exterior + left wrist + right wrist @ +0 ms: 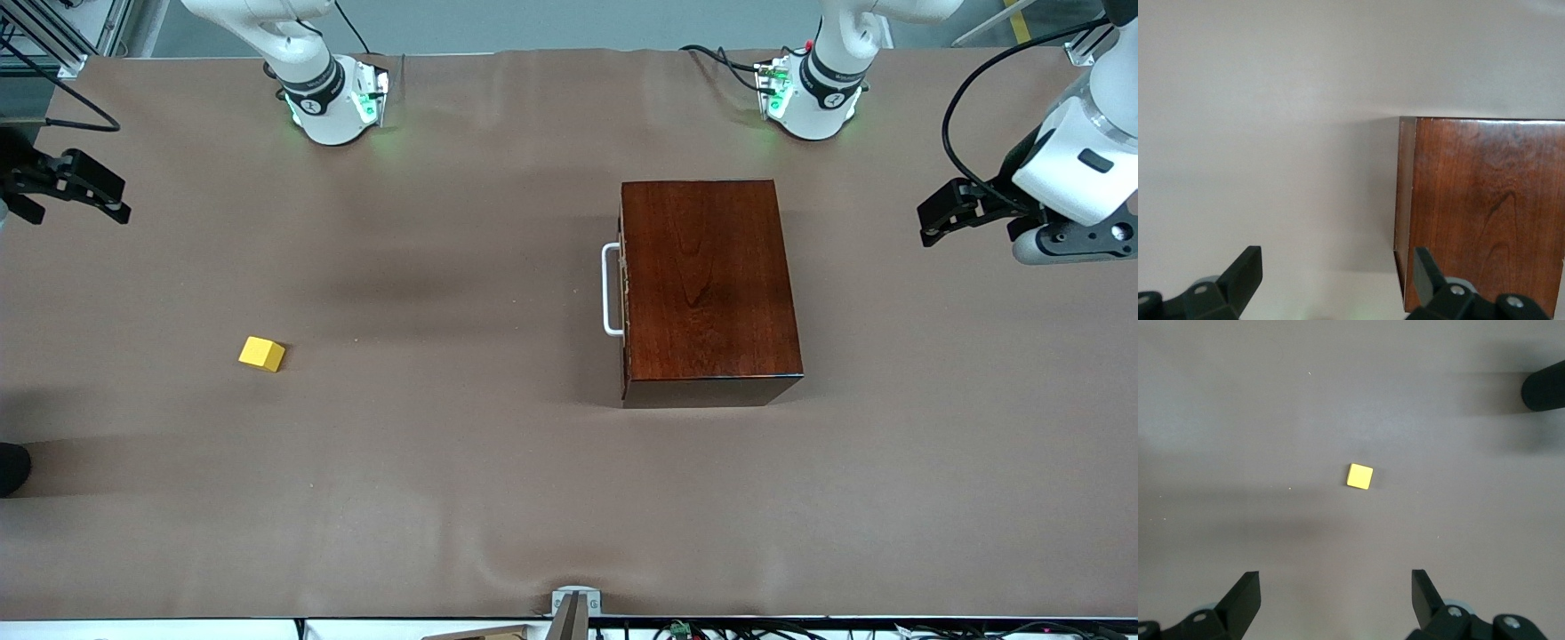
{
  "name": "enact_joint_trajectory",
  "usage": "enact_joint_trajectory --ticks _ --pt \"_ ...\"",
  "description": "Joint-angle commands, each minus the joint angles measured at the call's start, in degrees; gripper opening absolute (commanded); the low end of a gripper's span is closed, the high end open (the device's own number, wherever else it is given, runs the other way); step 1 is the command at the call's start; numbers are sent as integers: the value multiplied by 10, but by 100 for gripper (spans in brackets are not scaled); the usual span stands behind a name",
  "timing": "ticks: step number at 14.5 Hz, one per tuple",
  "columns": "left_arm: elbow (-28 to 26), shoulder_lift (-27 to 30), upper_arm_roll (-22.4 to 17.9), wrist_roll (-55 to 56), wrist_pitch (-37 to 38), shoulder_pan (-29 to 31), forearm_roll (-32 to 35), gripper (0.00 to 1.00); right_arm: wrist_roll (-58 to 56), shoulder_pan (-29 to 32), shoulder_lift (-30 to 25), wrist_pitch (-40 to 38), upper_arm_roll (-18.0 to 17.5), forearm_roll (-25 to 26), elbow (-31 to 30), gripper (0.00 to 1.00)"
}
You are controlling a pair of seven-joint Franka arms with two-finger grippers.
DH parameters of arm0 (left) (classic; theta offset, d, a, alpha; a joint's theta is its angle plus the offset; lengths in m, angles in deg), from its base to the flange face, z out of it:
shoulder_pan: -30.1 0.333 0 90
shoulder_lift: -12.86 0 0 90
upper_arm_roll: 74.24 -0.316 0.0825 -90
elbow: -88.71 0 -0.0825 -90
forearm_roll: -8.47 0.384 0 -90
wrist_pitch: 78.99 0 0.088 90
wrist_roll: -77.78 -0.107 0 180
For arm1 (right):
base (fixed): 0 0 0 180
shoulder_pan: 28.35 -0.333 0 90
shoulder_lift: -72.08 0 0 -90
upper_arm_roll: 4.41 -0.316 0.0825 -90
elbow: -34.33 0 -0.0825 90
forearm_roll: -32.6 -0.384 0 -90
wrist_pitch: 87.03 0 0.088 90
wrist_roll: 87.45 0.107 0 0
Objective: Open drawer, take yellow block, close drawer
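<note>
The dark reddish-brown wooden box (707, 284) stands on the table toward the left arm's end. Its drawer is shut, and the white bar handle (611, 289) faces the right arm's end. The yellow block (261, 354) lies on the bare table toward the right arm's end, outside the box. My left gripper (929, 222) hangs open and empty above the table at its own end, beside the box (1485, 213); its open fingers show in the left wrist view (1336, 273). My right gripper (117, 200) is open and empty, high over its end of the table; in the right wrist view (1336, 593) the block (1359, 477) lies well below it.
A brown cloth (444, 462) covers the table. The two arm bases (338, 98) (809, 93) stand along the edge farthest from the front camera. A dark rounded object (11, 467) juts in at the right arm's end; it also shows in the right wrist view (1543, 385). A small metal bracket (575, 604) sits at the nearest edge.
</note>
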Motion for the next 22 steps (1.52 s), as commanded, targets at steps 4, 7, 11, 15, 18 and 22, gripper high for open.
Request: enact_joint_trajectory --ticks 4,7,11,15,18,22 --pt "-134 98 180 -14 -53 167 1 100 -15 6 10 -13 -2 -8 13 100" --pt "-185 136 233 -19 -86 219 1 100 -11 0 10 -12 -2 -9 14 100" --pt "-176 138 225 -50 -81 220 1 100 -11 5 11 -12 -2 -36 13 100" --pt "-153 138 207 -68 -63 222 1 100 -11 7 11 -14 0 -36 13 100" --pt "-126 123 205 -68 -54 223 0 100 -11 7 11 -14 0 -36 13 100" --pt "-125 122 205 -71 -51 226 0 100 -11 7 10 -18 0 -36 13 100"
